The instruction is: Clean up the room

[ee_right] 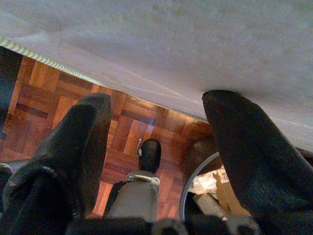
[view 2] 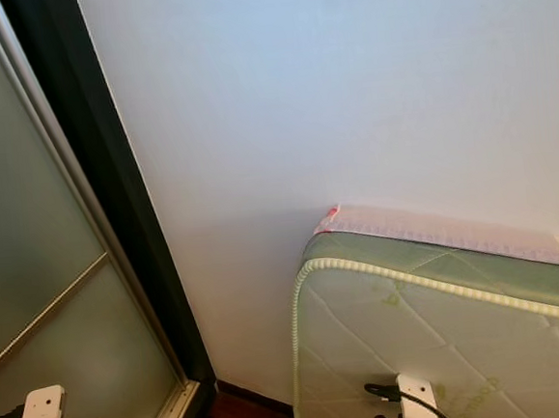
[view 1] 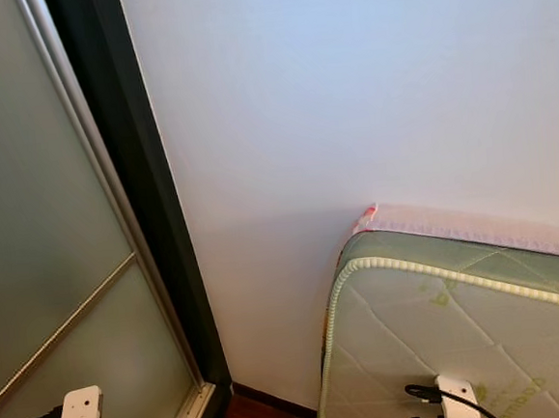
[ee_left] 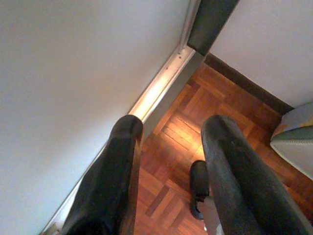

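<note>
- My left claw (ee_left: 168,147) hangs low beside the frosted-glass sliding door with its dark frame (view 1: 125,153), fingers spread wide, nothing between them.
- My right claw (ee_right: 156,137) hangs in front of the quilted pale-green mattress (view 1: 444,332) that stands on edge against the white wall (view 1: 347,87), fingers just as wide apart and empty.
- Risk, as I judge it: I face a corner, door on my left and mattress on my right, so a careless turn could knock a claw against the glass or nudge the mattress off the wall.
- Below my right claw, on the reddish parquet floor (ee_left: 220,98), I see part of a round container with crumpled paper and cardboard scraps (ee_right: 210,188), close to the mattress. It looks light and loose, and I judge it to be the clutter to clear; stepping blindly could tip it.
</note>
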{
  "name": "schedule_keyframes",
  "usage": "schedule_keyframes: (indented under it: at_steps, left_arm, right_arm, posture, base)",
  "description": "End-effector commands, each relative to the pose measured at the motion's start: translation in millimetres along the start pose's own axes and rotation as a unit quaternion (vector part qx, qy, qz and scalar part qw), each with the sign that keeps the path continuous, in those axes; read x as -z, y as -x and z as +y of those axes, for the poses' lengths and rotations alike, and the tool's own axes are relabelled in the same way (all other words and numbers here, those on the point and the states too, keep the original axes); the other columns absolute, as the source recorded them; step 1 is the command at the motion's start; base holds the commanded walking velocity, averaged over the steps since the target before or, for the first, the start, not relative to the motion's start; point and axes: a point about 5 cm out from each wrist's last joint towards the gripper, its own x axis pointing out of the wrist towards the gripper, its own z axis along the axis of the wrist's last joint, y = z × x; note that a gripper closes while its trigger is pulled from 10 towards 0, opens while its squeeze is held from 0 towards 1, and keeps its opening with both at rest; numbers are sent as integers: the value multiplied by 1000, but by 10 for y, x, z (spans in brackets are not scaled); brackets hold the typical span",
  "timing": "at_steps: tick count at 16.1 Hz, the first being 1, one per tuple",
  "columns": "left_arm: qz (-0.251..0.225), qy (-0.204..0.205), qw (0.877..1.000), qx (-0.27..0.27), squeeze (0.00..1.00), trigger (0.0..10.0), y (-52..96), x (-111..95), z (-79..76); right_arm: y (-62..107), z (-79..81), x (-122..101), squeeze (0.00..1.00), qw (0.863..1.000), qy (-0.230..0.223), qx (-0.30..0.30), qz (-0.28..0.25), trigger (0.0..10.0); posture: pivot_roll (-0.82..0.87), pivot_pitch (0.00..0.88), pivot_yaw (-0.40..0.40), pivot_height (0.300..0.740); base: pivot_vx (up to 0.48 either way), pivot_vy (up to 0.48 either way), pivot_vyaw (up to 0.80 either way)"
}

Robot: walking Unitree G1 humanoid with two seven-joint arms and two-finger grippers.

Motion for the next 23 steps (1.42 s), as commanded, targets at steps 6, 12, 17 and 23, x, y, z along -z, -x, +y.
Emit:
schedule_keyframes:
  at_steps: [6,12,17,23]
  left_arm:
    - [-3,7,1000,5,0,10000,-4,-17,-14]
    - [-3,7,1000,6,0,10000,-4,-14,-15]
    - [-2,8,1000,8,0,10000,-3,-1,-17]
    - [-2,7,1000,7,0,10000,-2,1,-13]
  right_arm:
    - [0,-10,-134,0,1000,-9,3,-25,10000]
    - [0,-12,-131,0,1000,-8,5,-25,10000]
    - [1,-14,-121,0,1000,-7,4,-25,10000]
    - [0,-10,-119,0,1000,-5,3,-25,10000]
  posture:
    - [85,0,-19,740]
    - [83,0,-17,740]
    - [84,0,-19,740]
    - [86,0,-18,740]
  base:
    - [0,0,0]
    - [-84,0,0]
    - [-264,0,0]
    - [-268,0,0]
